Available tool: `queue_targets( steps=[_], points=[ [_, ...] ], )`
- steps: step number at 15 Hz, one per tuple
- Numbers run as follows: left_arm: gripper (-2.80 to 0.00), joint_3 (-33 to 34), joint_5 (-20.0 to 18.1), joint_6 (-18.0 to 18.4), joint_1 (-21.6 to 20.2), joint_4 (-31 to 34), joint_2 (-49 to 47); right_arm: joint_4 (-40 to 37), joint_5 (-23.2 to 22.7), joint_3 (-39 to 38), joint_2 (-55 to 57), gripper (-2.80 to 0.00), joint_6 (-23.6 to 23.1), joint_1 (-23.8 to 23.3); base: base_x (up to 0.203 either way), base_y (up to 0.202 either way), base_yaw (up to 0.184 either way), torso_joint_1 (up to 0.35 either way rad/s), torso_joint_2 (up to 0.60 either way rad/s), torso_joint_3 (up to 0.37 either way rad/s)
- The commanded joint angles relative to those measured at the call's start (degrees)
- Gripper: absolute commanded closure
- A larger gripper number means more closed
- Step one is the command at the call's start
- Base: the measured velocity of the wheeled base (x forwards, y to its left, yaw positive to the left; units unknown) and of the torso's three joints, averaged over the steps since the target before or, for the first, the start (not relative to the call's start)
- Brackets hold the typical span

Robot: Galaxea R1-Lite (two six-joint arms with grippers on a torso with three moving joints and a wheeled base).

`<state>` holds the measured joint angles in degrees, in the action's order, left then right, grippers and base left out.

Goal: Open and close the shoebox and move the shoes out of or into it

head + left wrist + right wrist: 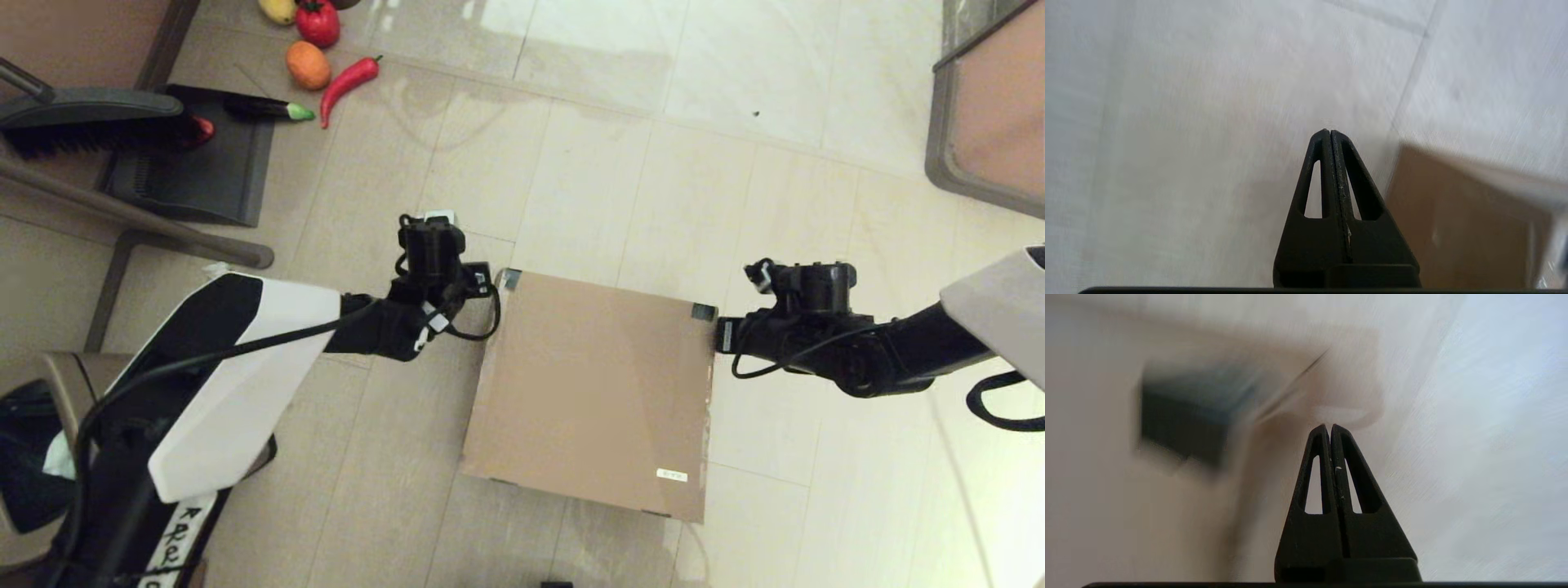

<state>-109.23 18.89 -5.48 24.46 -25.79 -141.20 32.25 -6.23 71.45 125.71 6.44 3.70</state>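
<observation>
Cardboard shoebox (592, 392) lies lidded on the floor, contents hidden; left gripper (1329, 131) and right gripper (1329, 426) flank it, fingers pressed together, empty.

Both arms reach forward and bend inward toward each other. Left tool (1329, 132) fingers pressed together, empty. Right tool (1329, 426) same

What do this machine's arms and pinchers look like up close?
Both arms have white shells, the left with a black panel, ending in black wrists draped with loose black cables. The left gripper and right gripper each have two black, tapering fingers with slot-shaped cutouts. Handwritten black lettering marks the left arm's white base.
</observation>
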Motion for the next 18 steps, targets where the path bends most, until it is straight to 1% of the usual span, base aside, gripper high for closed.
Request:
queue_targets(
  steps=[1,2,4,6,9,12,15,16,18],
  points=[
    [0.00,-1.33,1.74,0.03,-0.74,0.12,1.62,-0.48,0.07,1.68,-1.80,0.00,0.02,-1.46,0.000,0.000,0.000,0.000,0.00,0.000],
    [0.00,-1.24,2.50,0.04,-1.12,0.13,2.17,-1.47,0.07,2.00,-2.57,0.00,-0.02,-2.17,0.000,0.000,0.000,0.000,0.00,0.000],
    [0.00,-0.50,2.64,0.01,-2.21,0.13,3.41,-2.43,0.27,1.34,-3.85,0.00,0.01,-3.27,0.000,0.000,0.000,0.000,0.00,0.000],
    [0.00,3.02,2.95,-0.06,-2.81,-0.13,5.11,-3.22,0.28,-1.54,-5.84,0.00,0.06,-3.66,0.000,0.000,0.000,0.000,0.00,0.000],
    [0.00,12.59,3.03,-0.56,-3.37,-1.07,9.90,-2.91,0.25,-2.62,-5.99,0.00,1.25,-3.16,0.000,0.000,0.000,0.000,0.00,0.000],
    [0.00,24.49,2.80,-0.70,-3.51,-4.65,14.87,-2.89,0.36,-0.79,-2.97,0.00,2.68,-1.33,0.000,0.000,0.000,0.000,0.00,0.000],
    [0.00,36.89,1.33,-0.69,-3.49,-9.20,19.84,-3.26,0.43,3.48,0.18,0.00,2.64,0.00,0.000,0.000,0.000,0.000,0.00,0.000],
    [0.00,39.81,1.01,-0.68,-3.52,-11.42,20.75,-3.46,0.49,5.89,1.31,0.00,2.61,0.21,0.000,0.000,0.000,0.000,0.00,0.000],
    [0.00,42.59,0.80,-0.66,-3.54,-13.56,21.92,-5.61,0.42,10.29,2.38,0.00,2.56,0.49,0.000,0.000,0.000,0.000,0.00,0.000]
  ],
)
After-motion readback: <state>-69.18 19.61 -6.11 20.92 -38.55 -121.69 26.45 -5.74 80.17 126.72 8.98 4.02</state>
